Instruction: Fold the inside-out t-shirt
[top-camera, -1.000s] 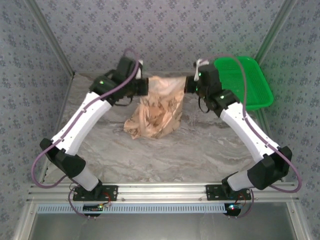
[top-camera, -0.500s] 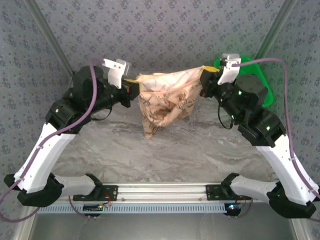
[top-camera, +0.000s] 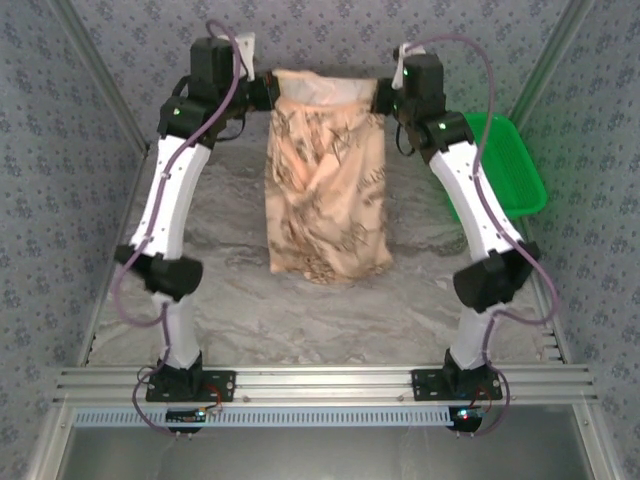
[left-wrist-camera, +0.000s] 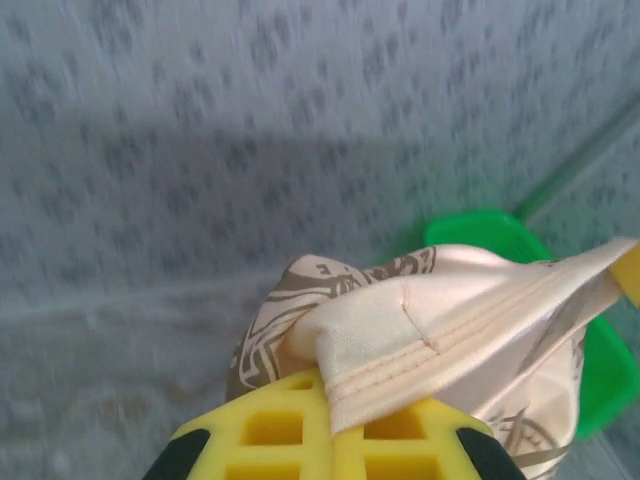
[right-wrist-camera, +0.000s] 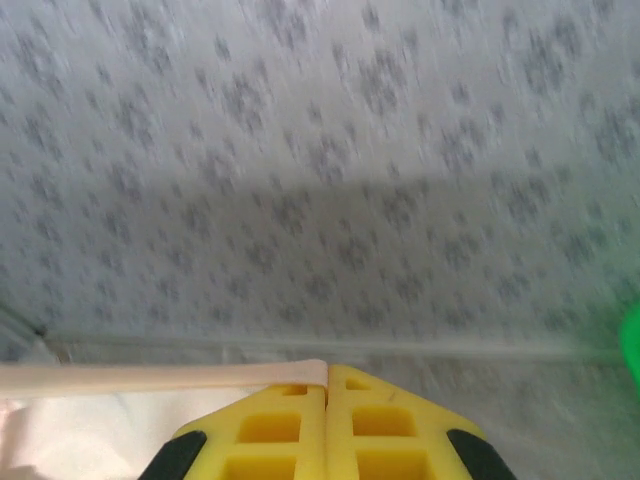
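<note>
The inside-out t-shirt (top-camera: 327, 190) hangs stretched between both grippers at the back of the table, its peach cloth with dark brown emblems trailing down onto the marble top. My left gripper (top-camera: 268, 92) is shut on the shirt's top left corner. In the left wrist view the yellow fingers (left-wrist-camera: 300, 430) pinch the pale stitched hem (left-wrist-camera: 440, 340). My right gripper (top-camera: 384, 96) is shut on the top right corner. In the right wrist view the hem (right-wrist-camera: 160, 376) runs off to the left from the closed yellow fingers (right-wrist-camera: 380, 425).
A green tray (top-camera: 508, 165) lies at the back right, partly behind the right arm. Patterned walls close in the back and both sides. The marble table (top-camera: 330, 310) lies open in front of the shirt.
Both arms have lifted and reached toward the back wall, carrying the shirt's top edge up and back. The crumpled shirt has unfurled and now hangs long and flat.
</note>
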